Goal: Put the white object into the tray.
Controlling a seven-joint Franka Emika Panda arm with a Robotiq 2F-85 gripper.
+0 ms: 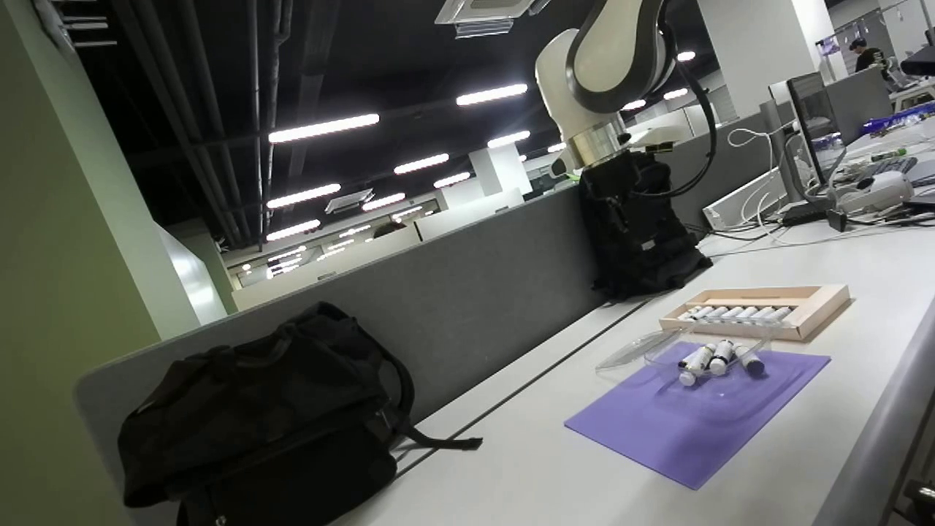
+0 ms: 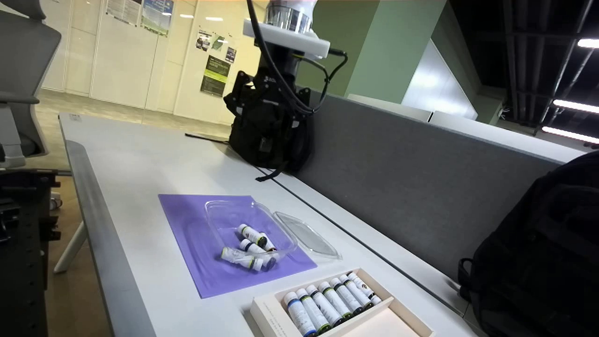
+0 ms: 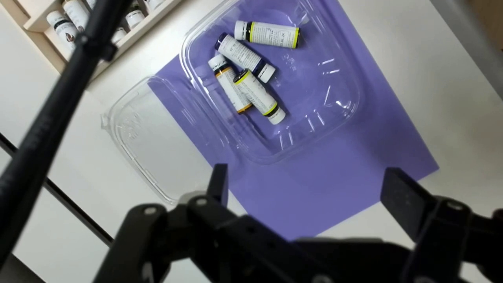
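the gripper (image 3: 306, 186) hung spread wide above the white tabletop (image 2: 135, 159)
four white-labelled bottles (image 3: 257, 92) lay in a clear plastic container (image 3: 310, 88) on a purple mat (image 3: 310, 196), between the tabletop's grey-banded edge and the edge by the grey partition (image 2: 398, 168); the pale beige tray (image 2: 398, 323), holding a row of similar bottles (image 2: 323, 302), sat just beside the mat.

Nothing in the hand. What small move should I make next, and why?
I'd probably shift the hand level toward the container before lowering. It is open, but in the wrist view its gap frames mostly mat, while the four bottles outside the tray lie in the container, further up that picture.
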